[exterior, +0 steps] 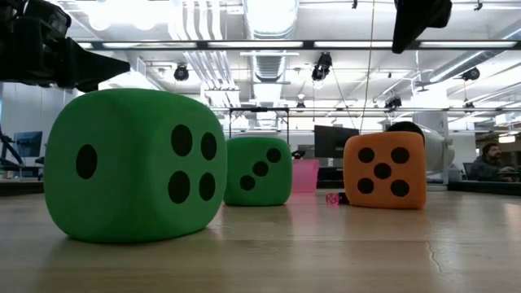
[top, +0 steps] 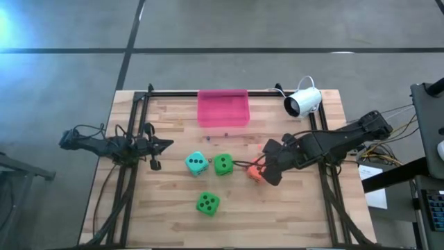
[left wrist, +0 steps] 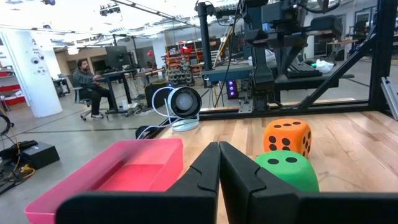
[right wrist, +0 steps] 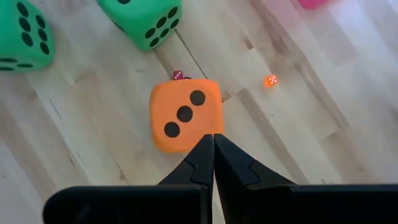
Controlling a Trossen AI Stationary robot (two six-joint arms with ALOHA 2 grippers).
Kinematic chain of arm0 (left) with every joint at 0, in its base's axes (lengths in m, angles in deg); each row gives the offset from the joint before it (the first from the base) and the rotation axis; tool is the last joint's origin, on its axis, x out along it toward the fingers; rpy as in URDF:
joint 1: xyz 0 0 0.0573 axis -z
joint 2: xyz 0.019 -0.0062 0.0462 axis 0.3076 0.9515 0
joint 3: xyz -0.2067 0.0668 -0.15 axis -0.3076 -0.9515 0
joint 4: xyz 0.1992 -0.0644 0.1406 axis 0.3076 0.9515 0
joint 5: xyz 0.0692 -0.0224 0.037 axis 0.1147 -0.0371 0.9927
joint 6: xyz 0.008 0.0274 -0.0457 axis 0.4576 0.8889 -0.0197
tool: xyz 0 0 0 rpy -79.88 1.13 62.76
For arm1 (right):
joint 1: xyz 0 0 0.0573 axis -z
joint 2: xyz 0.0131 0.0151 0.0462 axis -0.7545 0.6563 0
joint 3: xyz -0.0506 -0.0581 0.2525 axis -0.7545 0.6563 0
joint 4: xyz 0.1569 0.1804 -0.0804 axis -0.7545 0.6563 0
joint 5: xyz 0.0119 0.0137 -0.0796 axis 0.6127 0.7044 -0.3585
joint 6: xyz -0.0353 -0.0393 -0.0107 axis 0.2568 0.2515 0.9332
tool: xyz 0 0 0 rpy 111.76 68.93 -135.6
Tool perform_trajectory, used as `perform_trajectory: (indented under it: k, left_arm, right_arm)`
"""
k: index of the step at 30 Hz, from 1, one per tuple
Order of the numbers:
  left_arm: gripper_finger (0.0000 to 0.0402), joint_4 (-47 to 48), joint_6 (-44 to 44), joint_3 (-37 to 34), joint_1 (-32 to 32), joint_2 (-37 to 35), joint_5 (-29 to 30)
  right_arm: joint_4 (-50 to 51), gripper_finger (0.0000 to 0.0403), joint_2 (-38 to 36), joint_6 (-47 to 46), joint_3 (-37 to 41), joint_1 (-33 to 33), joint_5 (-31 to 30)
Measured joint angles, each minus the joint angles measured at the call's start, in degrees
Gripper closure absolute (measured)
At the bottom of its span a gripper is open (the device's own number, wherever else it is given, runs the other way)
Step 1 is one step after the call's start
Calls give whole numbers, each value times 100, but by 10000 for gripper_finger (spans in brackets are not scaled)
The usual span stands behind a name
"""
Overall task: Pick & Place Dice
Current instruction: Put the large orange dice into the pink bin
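Note:
Four soft dice rest on the wooden table in the high view: teal die, green die, a second green die nearer the near edge, and orange die. My right gripper is shut and hovers over the orange die. The low view shows this gripper well above the orange die. My left gripper is shut and waits left of the teal die; its shut fingertips point toward the green die and orange die. The teal die is hidden in the low view.
A pink tray sits at the far edge, with a white camera to its right. Tiny dice lie on the wood, one red and one orange. Black frame rails run along both table sides. People sit in the room beyond.

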Motion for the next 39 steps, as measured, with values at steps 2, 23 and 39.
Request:
perform_trajectory:
  k: [2,23,39]
  left_arm:
    - [387,0,0,1,1,0,-2]
    - [387,0,-2,1,-1,2,-2]
    - [387,0,0,-1,1,2,0]
  right_arm:
    - [3,394,16,-96,1,0,27]
    - [-433,264,285,58,13,46,334]
    - [-442,84,1071,621,17,46,498]
